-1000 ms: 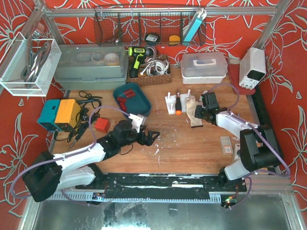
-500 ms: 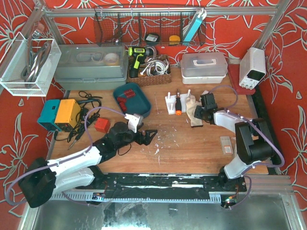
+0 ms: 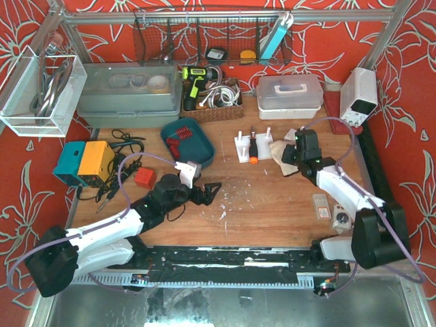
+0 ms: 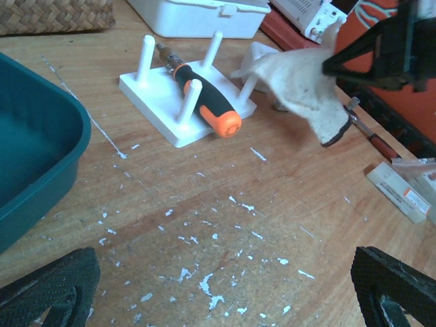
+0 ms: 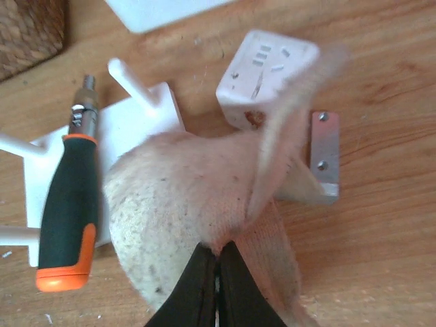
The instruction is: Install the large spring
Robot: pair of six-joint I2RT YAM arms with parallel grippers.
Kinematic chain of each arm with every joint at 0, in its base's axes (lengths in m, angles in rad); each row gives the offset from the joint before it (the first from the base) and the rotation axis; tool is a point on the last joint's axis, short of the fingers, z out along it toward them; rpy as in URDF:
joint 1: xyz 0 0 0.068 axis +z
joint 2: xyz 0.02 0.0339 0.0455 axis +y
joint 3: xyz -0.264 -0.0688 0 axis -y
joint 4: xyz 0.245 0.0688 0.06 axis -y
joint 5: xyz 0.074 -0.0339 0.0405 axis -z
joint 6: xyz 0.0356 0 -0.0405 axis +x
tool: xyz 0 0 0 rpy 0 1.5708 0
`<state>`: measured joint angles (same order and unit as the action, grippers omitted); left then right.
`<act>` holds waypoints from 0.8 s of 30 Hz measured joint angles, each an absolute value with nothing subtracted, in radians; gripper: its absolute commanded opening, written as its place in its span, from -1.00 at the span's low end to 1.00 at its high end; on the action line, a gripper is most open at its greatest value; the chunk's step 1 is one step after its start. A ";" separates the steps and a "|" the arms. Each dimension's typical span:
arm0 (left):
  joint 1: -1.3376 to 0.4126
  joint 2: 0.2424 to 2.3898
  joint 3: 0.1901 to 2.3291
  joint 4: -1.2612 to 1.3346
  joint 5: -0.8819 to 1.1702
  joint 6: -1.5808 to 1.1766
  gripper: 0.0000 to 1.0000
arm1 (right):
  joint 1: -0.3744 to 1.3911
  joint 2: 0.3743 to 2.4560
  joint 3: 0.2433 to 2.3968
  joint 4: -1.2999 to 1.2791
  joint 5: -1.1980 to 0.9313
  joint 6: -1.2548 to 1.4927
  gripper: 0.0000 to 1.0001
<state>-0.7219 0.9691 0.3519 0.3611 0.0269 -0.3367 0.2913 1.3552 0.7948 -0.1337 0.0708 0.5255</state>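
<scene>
Right gripper (image 5: 216, 257) pinching cloth (image 5: 174, 201) just right of peg stand (image 3: 242, 144).
Left gripper (image 3: 210, 191) jaws spread, nearside of stand; teal tray (image 3: 202, 146) left of stand holds red pieces (image 3: 180, 138), maybe springs.

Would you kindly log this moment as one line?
right gripper: shut on cloth | left gripper: open, empty | screwdriver: on white rack

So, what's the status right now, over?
Left jaws open, empty. Right jaws shut on cloth, held over white bracket. No spring gripped; red ones seen in teal tray.
</scene>
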 measured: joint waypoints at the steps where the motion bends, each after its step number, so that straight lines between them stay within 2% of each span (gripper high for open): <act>1: -0.722 0.969 0.350 0.360 0.023 -0.337 1.00 | 0.291 1.322 0.793 -0.149 0.075 0.523 -1.00; 9: -0.722 0.941 0.342 0.360 0.007 -0.340 1.00 | 0.250 1.115 0.744 -0.257 0.269 0.545 -1.00; 17: -0.722 0.894 0.324 0.352 -0.031 -0.344 1.00 | 0.156 1.178 0.705 -0.277 0.402 0.604 -1.00; 18: -0.722 0.888 0.323 0.352 -0.038 -0.345 0.99 | 0.149 1.197 0.704 -0.277 0.404 0.612 -0.97; 24: -0.722 0.866 0.314 0.345 -0.081 -0.345 0.99 | 0.122 1.283 0.704 -0.279 0.410 0.642 -0.29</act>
<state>-0.7223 0.8658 0.3138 0.3454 -0.0811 -0.3450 0.1219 1.2835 0.7036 -0.2790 0.4103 0.6418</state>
